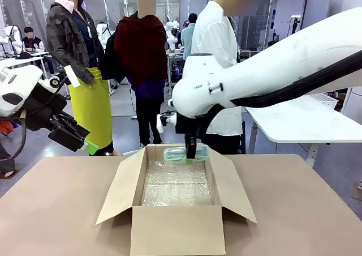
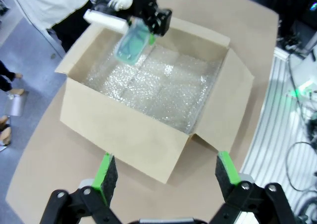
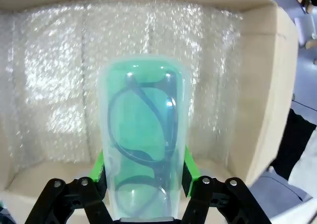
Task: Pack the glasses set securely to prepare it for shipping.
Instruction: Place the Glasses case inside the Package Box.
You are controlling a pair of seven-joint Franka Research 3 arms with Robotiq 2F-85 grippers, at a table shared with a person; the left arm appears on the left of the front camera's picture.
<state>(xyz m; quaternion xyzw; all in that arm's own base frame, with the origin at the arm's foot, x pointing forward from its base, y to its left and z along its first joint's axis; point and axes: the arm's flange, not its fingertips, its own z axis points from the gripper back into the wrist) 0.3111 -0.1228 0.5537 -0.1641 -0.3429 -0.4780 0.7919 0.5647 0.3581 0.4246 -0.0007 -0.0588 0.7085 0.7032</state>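
Mint-green translucent glasses case [image 3: 143,130] is clamped across its width by the right end effector [image 3: 144,170], over the far end of the bubble-lined brown cardboard box [image 1: 175,230]. Its long axis runs across the fingers [image 3: 191,170], level with the box floor. The left end effector [image 2: 162,172] is wide open and empty, well apart.

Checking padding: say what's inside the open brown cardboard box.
Clear bubble wrap lines the floor; nothing lies on it. Mint green translucent glasses case hangs above. Beneath the wrap is covered.

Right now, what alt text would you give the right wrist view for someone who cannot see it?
The right gripper grips a mint green case with dark glasses inside, held above a cardboard box lined with bubble wrap.
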